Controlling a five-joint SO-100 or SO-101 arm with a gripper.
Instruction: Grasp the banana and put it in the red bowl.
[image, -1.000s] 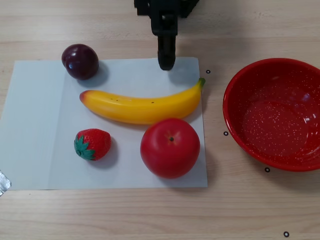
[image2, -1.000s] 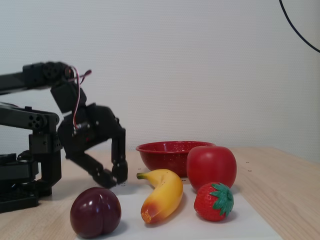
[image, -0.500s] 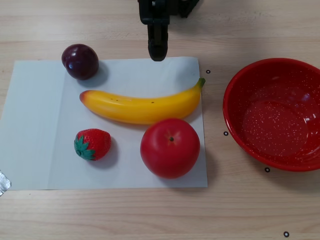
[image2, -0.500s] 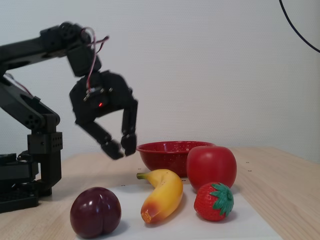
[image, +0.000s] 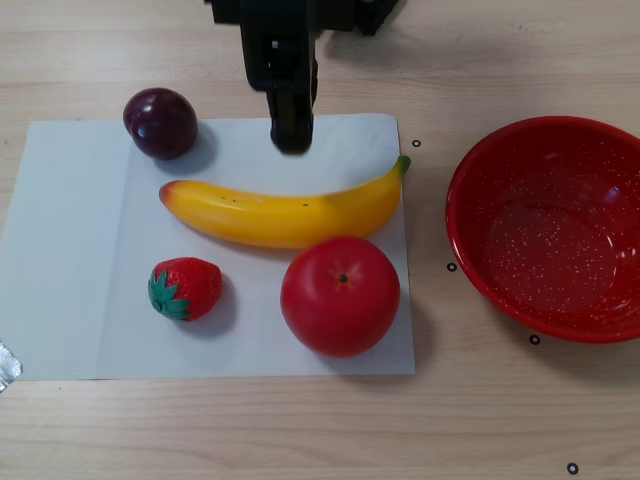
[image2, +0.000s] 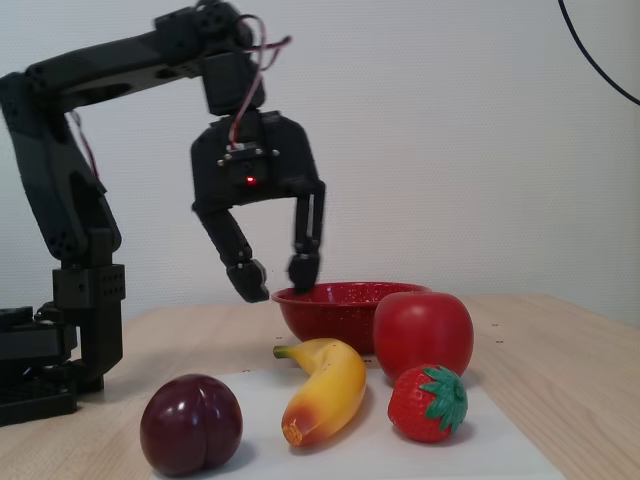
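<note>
The yellow banana (image: 285, 213) lies across a white paper sheet, green stem toward the right, orange end toward the left; the fixed view shows the banana (image2: 325, 390) end-on. The red bowl (image: 548, 226) sits on the wood at the right, empty, and its rim (image2: 335, 296) shows behind the fruit in the fixed view. My black gripper (image2: 277, 277) hangs open in the air above the banana's far side, nothing between its fingers. From above, the gripper (image: 290, 125) reaches in from the top edge, just beyond the banana's middle.
A red apple (image: 340, 295) touches the banana's near side. A strawberry (image: 185, 288) lies at the lower left of the sheet (image: 70, 240), a dark plum (image: 160, 122) at its upper left corner. The arm's base (image2: 50, 350) stands at the left in the fixed view.
The arm has lifted and swung out over the sheet, carrying the gripper from low near the paper's far edge up and toward the banana. Its jaws have opened.
</note>
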